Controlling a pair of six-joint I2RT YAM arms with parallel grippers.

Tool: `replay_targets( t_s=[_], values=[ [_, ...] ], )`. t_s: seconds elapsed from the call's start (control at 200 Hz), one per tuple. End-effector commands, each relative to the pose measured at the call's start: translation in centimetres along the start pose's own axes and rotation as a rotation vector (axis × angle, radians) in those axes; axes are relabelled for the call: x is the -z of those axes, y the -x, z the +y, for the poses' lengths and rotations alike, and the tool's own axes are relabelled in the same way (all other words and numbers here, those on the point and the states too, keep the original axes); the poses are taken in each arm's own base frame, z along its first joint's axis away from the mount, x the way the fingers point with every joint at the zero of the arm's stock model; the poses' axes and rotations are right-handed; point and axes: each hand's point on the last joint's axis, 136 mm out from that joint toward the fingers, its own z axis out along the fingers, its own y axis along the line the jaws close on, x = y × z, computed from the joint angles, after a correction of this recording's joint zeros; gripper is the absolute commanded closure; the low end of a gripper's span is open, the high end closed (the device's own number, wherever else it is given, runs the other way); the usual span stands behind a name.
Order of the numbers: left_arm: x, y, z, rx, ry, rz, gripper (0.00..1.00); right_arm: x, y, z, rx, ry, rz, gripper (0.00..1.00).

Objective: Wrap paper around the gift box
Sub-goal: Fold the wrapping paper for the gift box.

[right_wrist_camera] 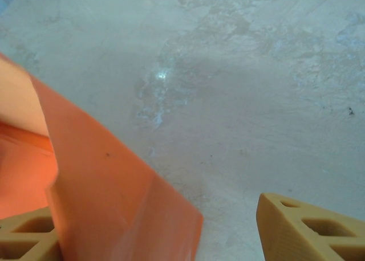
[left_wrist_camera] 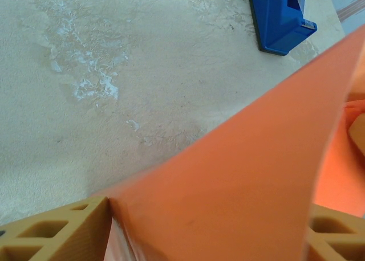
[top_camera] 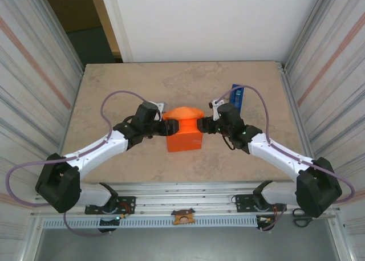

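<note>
Paper (top_camera: 183, 113) bulges up in a lighter orange dome at the far end of the gift box (top_camera: 183, 141). The box shows as a squarish orange block at the middle of the surface (top_camera: 114, 90), and we cannot tell whether its near face is bare or covered. What the coming move turns on is that the dome lies straight between the two arms. The left end effector (top_camera: 164, 126) meets it from the left and the right end effector (top_camera: 204, 126) from the right, each pointing inward along the same left-to-right line, and neither is clearly nearer. The left wrist view shows the sheet running up between fingers that stand apart. The right wrist view shows a flap resting against one finger with bare surface between it and the other, so we read both sets of jaws as apart, not pinched on the sheet. We judge the next step to be closing on these flaps and drawing them across the top. A blue tape dispenser (top_camera: 236, 97) stands just beyond the right end effector.
</note>
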Motion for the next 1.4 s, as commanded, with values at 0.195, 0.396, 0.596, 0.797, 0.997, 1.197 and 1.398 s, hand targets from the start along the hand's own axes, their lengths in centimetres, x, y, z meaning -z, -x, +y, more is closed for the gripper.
replay_targets(
  t_s=[0.195, 0.396, 0.596, 0.797, 0.997, 1.197, 1.398],
  values=[
    [-0.6, -2.7, 1.1, -0.004, 0.037, 0.092, 0.34, 0.4, 0.5, 0.6, 0.102, -0.011, -0.062, 0.33],
    [-0.6, -2.6, 1.1, -0.004, 0.038, 0.093, 0.34, -0.1, -0.2, 0.9, 0.162, -0.045, -0.049, 0.47],
    [-0.7, -2.8, 1.1, -0.006, 0.037, 0.102, 0.36, -0.7, -2.3, -0.2, 0.144, -0.071, 0.004, 0.69],
    [-0.8, -2.9, 1.0, -0.007, 0.033, 0.111, 0.37, 0.3, -0.3, 1.5, 0.122, -0.016, -0.035, 0.78],
    [-0.7, -2.9, 1.0, -0.007, 0.032, 0.113, 0.37, 0.6, 0.7, 1.5, 0.101, -0.037, -0.049, 0.75],
    [-0.6, -2.9, 1.0, -0.004, 0.034, 0.108, 0.37, 0.4, 0.0, 1.6, 0.077, -0.024, -0.033, 0.87],
    [-0.7, -3.0, 1.0, -0.004, 0.031, 0.111, 0.37, 0.2, 0.2, 2.1, 0.063, -0.006, -0.036, 0.97]
  ],
)
